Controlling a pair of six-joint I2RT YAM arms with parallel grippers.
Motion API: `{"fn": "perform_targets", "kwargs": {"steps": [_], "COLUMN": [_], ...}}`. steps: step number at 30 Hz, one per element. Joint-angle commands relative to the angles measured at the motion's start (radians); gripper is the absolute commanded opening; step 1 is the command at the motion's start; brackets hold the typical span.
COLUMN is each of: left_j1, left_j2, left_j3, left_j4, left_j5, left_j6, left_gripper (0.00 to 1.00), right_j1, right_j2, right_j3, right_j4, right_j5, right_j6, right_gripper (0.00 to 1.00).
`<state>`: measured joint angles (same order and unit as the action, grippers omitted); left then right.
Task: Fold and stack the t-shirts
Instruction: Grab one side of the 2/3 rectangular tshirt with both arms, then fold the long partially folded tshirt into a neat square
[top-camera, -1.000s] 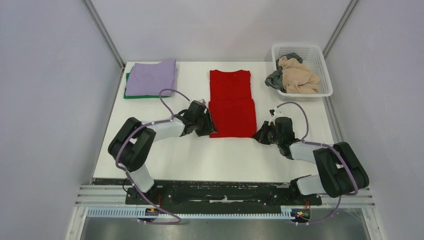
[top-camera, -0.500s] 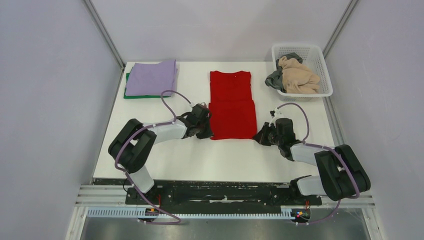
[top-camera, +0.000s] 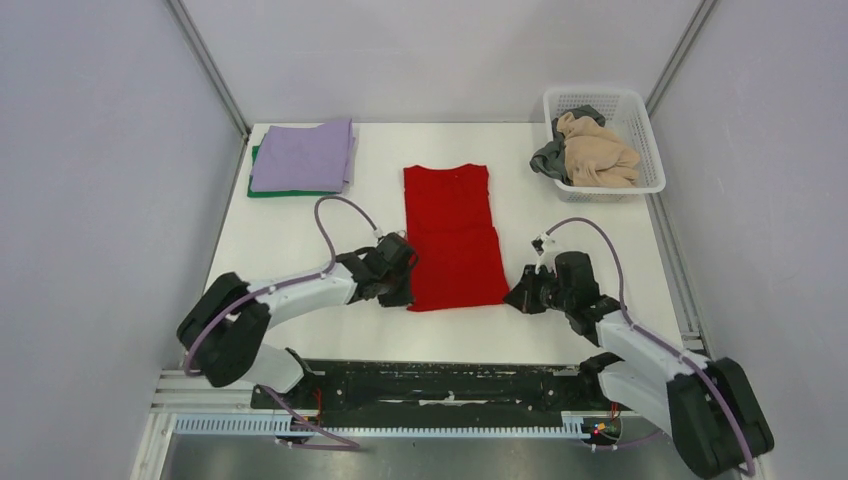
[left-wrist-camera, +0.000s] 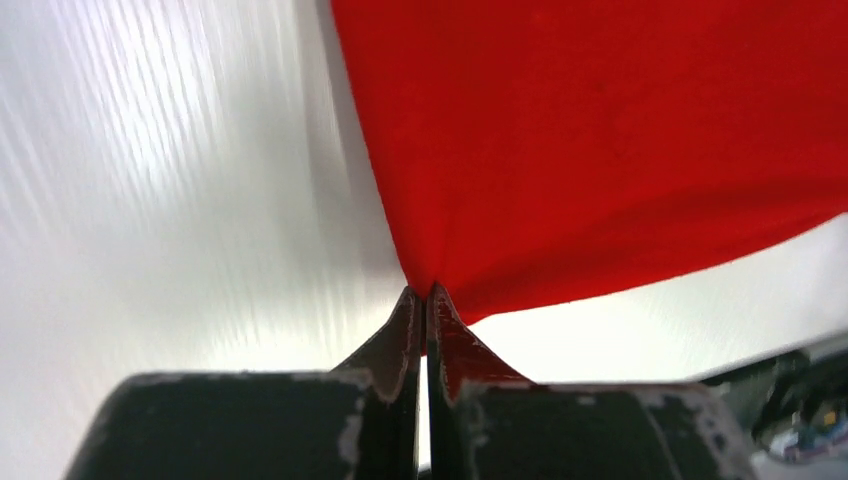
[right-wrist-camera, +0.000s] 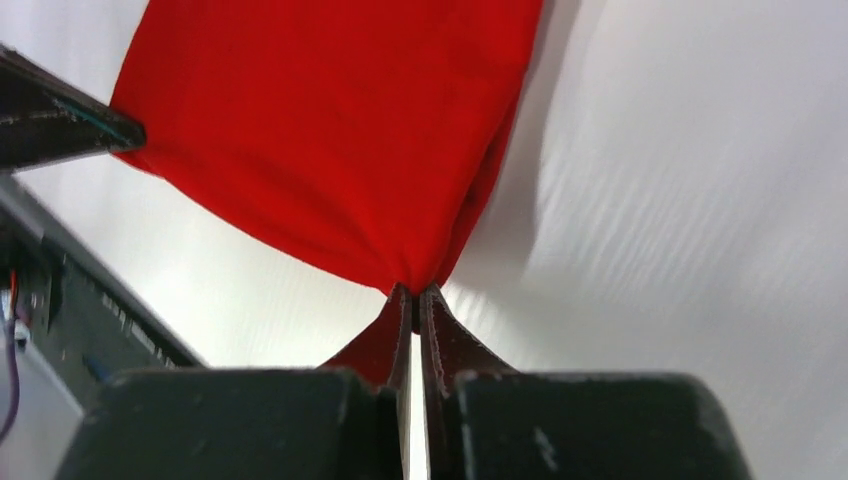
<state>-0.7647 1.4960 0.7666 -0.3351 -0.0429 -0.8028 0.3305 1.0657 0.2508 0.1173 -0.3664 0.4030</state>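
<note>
Step in hand: folding red t-shirt (top-camera: 452, 235), a long narrow strip lying mid-table.
Left gripper (left-wrist-camera: 422, 300) clenched on near-left hem corner.
Right gripper (right-wrist-camera: 412, 295) clenched on near-right corner.
Next move, likely: lift both corners level and carry them far to halve the length.
Lilac t-shirt (top-camera: 303, 153) sits stacked on green t-shirt (top-camera: 262, 190), far left.

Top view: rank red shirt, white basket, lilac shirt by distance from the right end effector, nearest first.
1. Red t-shirt: centre, its near right corner clamped in the right end effector.
2. White basket: far right, beyond that arm.
3. Lilac t-shirt: far left, on the opposite side.
</note>
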Motion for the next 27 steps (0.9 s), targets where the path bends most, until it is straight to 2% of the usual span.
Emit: {"fn": "perform_targets", "kwargs": {"steps": [1, 4, 8, 13, 18, 22, 27], "left_j1": [-0.027, -0.072, -0.097, -0.097, -0.085, -0.014, 0.13], "left_j2": [-0.191, -0.332, -0.474, -0.551, -0.523, -0.489, -0.402], "left_j3": [-0.046, -0.053, -0.036, 0.006, 0.078, 0.116, 0.163], "left_j4": [-0.224, -0.279, -0.323, -0.301, -0.273, -0.201, -0.111], "left_j5": [0.037, 0.097, 0.129, 0.112, -0.001, -0.034, 0.064], "left_j6": [0.059, 0.033, 0.003, -0.01, -0.009, 0.005, 0.051], "left_gripper": [0.02, 0.02, 0.02, 0.02, 0.02, 0.02, 0.02], "right_j1": [0.03, 0.061, 0.091, 0.093, 0.094, 0.094, 0.089], "right_j2": [-0.202, -0.321, -0.442, -0.5, -0.419, -0.31, -0.136], "right_j3": [0.04, 0.069, 0.08, 0.145, 0.234, 0.311, 0.434], "right_j4": [-0.331, -0.433, -0.428, -0.368, -0.265, -0.205, -0.18], "right_j5": [-0.073, -0.16, -0.244, -0.195, -0.107, -0.019, 0.068], "right_j6": [-0.12, -0.129, -0.093, -0.073, -0.034, -0.016, -0.035], "right_gripper": [0.0, 0.0, 0.0, 0.0, 0.0, 0.0, 0.0]}}
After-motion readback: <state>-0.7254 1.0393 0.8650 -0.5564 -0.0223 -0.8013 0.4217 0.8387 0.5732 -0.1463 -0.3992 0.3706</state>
